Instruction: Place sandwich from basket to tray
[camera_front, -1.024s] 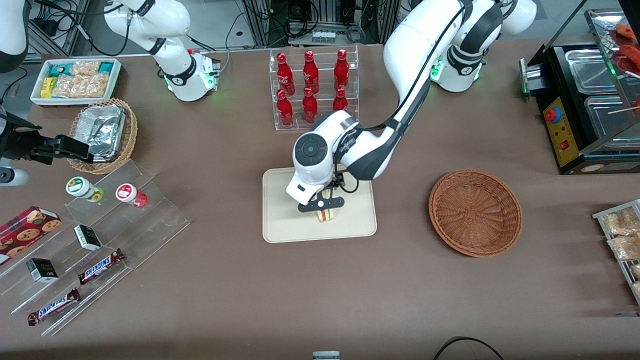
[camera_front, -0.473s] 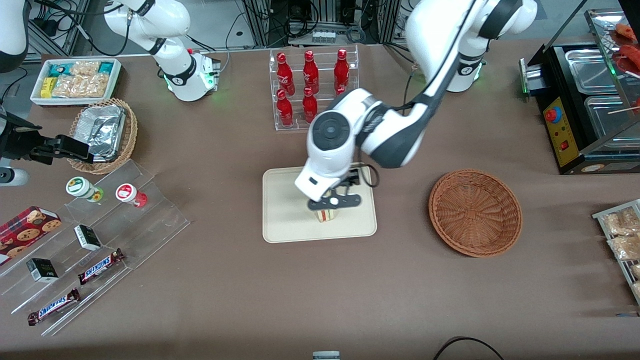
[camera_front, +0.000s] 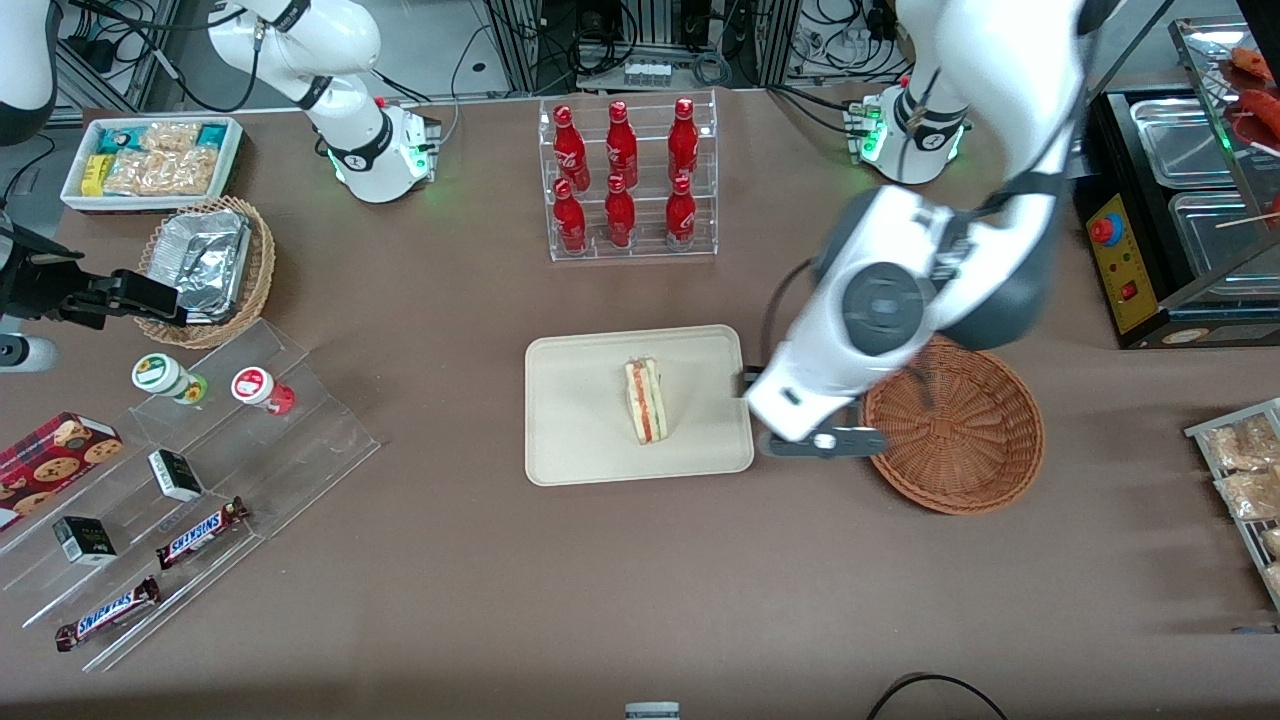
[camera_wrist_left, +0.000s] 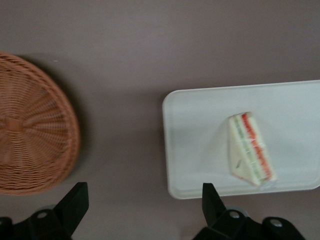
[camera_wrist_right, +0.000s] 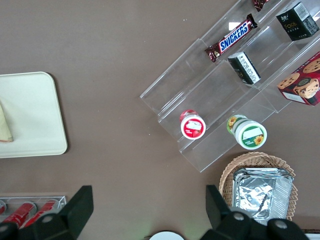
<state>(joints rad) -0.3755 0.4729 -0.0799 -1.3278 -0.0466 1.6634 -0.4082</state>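
The sandwich (camera_front: 647, 400), a pale wedge with red and green filling, lies on the beige tray (camera_front: 580, 430) near its middle. My left gripper (camera_front: 820, 443) hangs raised over the bare table between the tray and the reddish-brown woven basket (camera_front: 950, 425), which has nothing in it. In the left wrist view the gripper (camera_wrist_left: 142, 205) is open with only brown tabletop between its black fingers (camera_wrist_left: 75, 200); the sandwich (camera_wrist_left: 250, 147), tray (camera_wrist_left: 200, 135) and basket (camera_wrist_left: 30, 140) all show there. The right wrist view catches the tray's (camera_wrist_right: 30, 110) end and a corner of the sandwich (camera_wrist_right: 4, 127).
A clear rack of red bottles (camera_front: 628, 180) stands farther from the front camera than the tray. Acrylic steps with snacks (camera_front: 200, 440), a lighter wicker basket with foil container (camera_front: 205, 265) and a white bin (camera_front: 150, 160) lie toward the parked arm's end. A food warmer (camera_front: 1180, 200) stands toward the working arm's end.
The gripper rose and swung off the tray toward the basket. The sandwich stays on the tray, now in full view.
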